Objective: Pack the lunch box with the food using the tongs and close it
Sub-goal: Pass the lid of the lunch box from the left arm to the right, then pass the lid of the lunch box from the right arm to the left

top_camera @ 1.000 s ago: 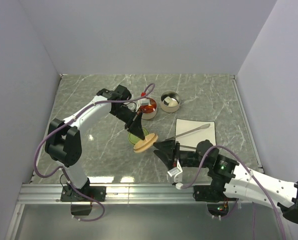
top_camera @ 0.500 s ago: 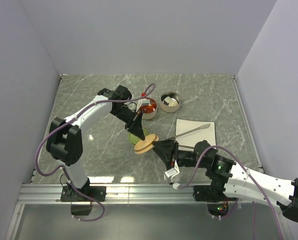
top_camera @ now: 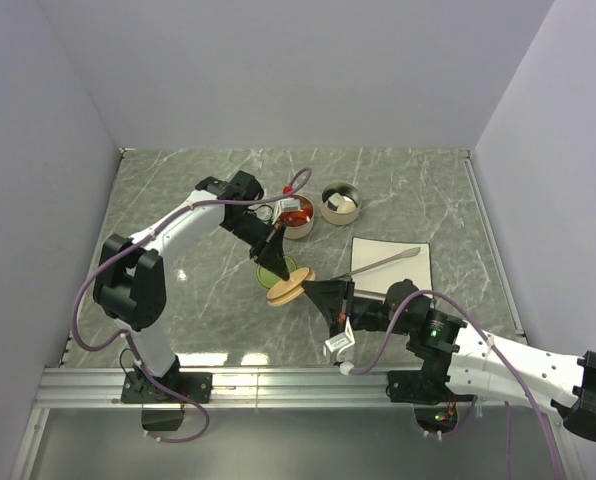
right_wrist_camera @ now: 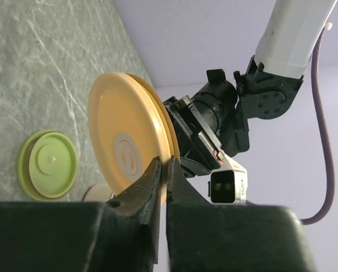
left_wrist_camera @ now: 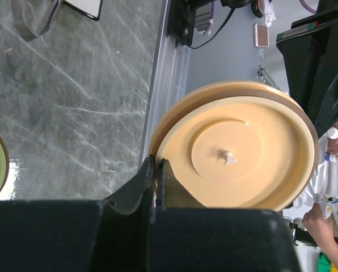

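The left claw [top_camera: 277, 264] and the right claw [top_camera: 315, 290] meet on the tan lid [top_camera: 291, 287], which closes the middle of the counter [top_camera: 168, 190]. The red-filled tin [top_camera: 296, 216] and the second tin [top_camera: 340, 203] stand on its far side, and the tongs [top_camera: 386, 262] lie to the right. The far-left counter is open.

Top view: above the desk's [top_camera: 408, 190] near edge, looking down. Wrist views: close, on opposite faces of the tan lid [left_wrist_camera: 243, 153].

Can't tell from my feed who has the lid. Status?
Left gripper shut on tan lid rim. Right gripper shut on same lid, other side. Tongs unheld on white mat. Nothing blocking.
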Robot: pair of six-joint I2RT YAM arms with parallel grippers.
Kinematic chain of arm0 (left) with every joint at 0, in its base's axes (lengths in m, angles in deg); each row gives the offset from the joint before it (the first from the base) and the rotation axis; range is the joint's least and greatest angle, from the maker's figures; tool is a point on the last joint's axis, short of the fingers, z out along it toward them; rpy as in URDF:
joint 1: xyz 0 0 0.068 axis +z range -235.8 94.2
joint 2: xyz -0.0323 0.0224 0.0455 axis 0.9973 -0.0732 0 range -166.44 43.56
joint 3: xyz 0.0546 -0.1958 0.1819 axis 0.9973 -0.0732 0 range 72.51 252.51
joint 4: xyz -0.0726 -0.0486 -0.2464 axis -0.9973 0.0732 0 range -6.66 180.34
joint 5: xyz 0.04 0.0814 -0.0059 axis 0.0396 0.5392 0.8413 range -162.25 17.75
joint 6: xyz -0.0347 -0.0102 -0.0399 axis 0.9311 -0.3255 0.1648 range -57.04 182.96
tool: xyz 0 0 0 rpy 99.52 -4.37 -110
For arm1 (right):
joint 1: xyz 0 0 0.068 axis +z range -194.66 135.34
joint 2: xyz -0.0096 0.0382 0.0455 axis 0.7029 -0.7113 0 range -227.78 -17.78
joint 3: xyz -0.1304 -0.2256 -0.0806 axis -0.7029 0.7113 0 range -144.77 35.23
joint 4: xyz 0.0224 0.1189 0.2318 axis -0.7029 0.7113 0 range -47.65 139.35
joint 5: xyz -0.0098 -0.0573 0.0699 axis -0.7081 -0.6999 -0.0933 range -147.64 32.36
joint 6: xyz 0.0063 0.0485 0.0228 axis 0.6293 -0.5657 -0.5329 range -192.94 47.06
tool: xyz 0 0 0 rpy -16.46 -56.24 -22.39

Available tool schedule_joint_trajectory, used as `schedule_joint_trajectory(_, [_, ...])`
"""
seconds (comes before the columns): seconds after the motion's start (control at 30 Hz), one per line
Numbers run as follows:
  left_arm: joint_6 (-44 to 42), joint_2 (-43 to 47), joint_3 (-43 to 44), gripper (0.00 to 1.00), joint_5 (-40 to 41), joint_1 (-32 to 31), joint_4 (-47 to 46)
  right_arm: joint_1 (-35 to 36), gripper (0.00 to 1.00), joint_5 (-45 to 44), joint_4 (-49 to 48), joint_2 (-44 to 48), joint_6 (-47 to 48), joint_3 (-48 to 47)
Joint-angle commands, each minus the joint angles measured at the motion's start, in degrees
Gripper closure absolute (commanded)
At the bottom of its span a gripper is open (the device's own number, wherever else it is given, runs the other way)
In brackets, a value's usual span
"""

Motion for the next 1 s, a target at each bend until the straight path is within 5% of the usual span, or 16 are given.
schedule_joint_trajectory(0.0, [-1.29,0.42,1.22,1.0,-2.83,-0.97,0.54,0.42,1.0,-1.6,-2.7,-1.04,-0.48,-1.79])
schedule_joint_trajectory(0.1, [0.9,1.56,0.43,0.87,-1.09,-0.8,-1.65,0.42,1.0,-2.3,-2.09,-1.22,-2.93,-3.1])
schedule_joint_trajectory(0.2, [5.19,4.19,-0.71,0.53,0.5,1.57,-6.82,0.25,1.0,-3.62,-0.07,-2.09,-8.03,-5.74])
schedule_joint_trajectory(0.3, [11.16,7.18,-0.89,0.42,3.91,6.75,-14.2,-1.85,1.0,-5.03,2.21,-3.67,-15.13,-8.99])
schedule_joint_trajectory(0.57, [21.03,17.55,-0.62,0.34,18.6,18.27,-31.17,-18.45,1.0,-1.96,13.45,-17.37,-41.04,-26.03])
schedule_joint_trajectory(0.73, [23.58,23.8,-5.54,0.27,27.56,19.24,-38.74,-27.06,1.0,-0.73,28.27,-33.27,-55.13,-44.36])
schedule_joint_trajectory(0.97, [26.3,21.17,-7.66,0.3,33.97,18.28,-40.93,-33.41,1.0,7.17,45.37,-55.6,-77.36,-67.0])
